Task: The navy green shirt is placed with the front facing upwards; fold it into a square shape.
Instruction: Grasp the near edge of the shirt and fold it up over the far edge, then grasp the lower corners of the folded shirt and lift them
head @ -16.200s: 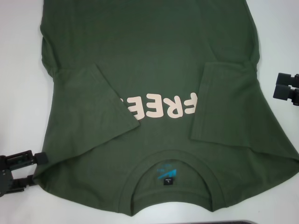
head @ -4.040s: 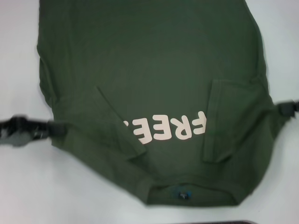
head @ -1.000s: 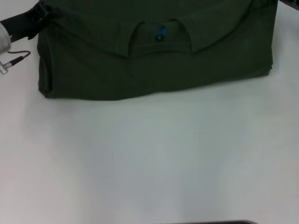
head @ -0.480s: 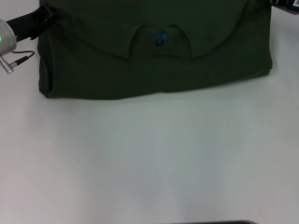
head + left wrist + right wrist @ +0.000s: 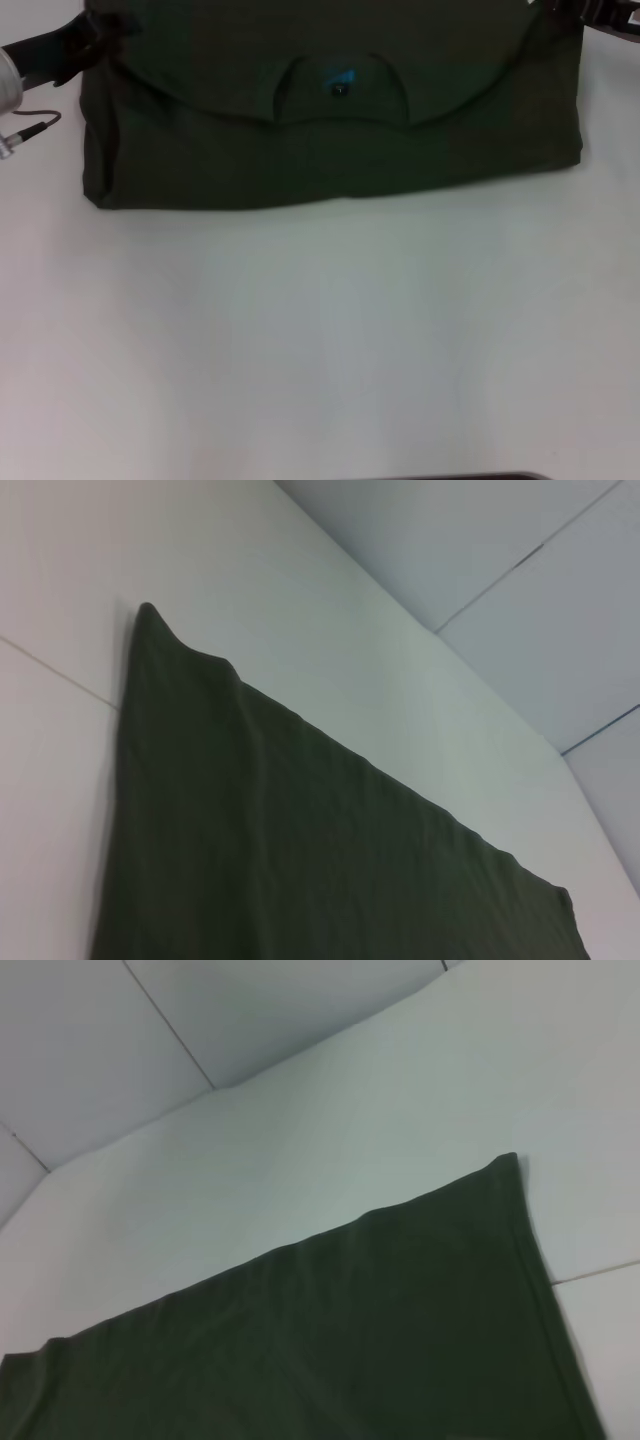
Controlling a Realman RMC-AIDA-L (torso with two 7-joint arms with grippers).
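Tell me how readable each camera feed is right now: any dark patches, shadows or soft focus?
Head view: the navy green shirt reads very dark, its folds are hard to pick out, and only the neck label stands out. Left wrist view: cloth evenly lit, no glare. Right wrist view: the hem edge is crisp against the white table.

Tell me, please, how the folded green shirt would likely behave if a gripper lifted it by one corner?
The navy green shirt is soft cloth in loose layers, so it would probably droop and unfold. It looks light, and a push across the table would likely bunch it rather than slide it whole.
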